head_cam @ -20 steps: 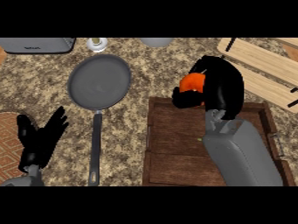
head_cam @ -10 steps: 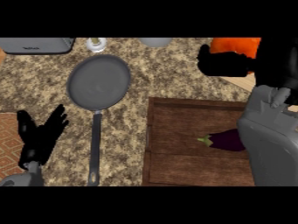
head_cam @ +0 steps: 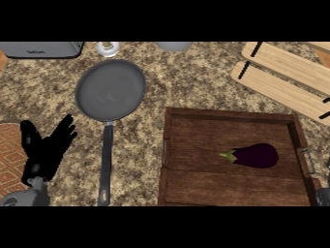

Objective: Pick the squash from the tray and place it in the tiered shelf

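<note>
— One black left hand (head_cam: 47, 147) is at the lower left of the speckled stone counter (head_cam: 188, 87). Its fingers are spread and point up, and it holds nothing.

— Where is the squash?

— I can't see it anywhere. The dark brown wooden tray (head_cam: 196, 189) only has a purple eggplant (head_cam: 254, 155) with a green stem lying in its right half.

— And the shelf?

— The pale wooden tiered shelf (head_cam: 285, 75) sits at the upper right, past the tray. Its slats look bare, but part of it runs off the edge.

— What about the right hand?

— Only a grey bit of arm shows at the right edge, so I can't tell. A round grey frying pan (head_cam: 110, 89) lies left of the tray, handle pointing down.
</note>
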Robot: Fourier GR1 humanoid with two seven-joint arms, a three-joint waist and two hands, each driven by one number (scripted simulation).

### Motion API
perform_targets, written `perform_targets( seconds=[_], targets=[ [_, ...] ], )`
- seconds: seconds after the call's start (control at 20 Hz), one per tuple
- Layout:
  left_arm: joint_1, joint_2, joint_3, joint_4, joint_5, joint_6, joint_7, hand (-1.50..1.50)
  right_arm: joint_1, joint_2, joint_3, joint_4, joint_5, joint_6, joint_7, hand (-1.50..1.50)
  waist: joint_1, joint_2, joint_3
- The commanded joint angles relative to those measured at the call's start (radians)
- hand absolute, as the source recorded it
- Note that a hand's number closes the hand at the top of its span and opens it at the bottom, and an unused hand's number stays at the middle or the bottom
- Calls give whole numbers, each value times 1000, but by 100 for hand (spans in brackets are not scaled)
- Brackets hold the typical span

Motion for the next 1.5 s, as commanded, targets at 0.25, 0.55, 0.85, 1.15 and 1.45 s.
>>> perform_targets(
  seconds=[0.25,0.55,0.85,1.15,1.45],
  targets=[
    [-23,-1,11,-10,3,0,24,0,-147,-205,-172,248,-89,79,-73,150,5,2,1],
    [34,-23,1,-8,-15,2,-15,0,-36,-239,-168,383,-122,28,-234,150,9,5,1],
    [2,-24,7,-13,-20,0,-7,0,-74,-292,-154,511,-127,-28,-311,150,8,4,1],
    [0,-29,-6,-30,-28,-3,18,0,-118,-361,-172,722,-106,-124,-409,150,16,6,1],
    [10,-41,-2,-3,-33,-12,-19,0,-74,-374,-163,798,-110,-224,-532,150,10,6,1]
  ],
)
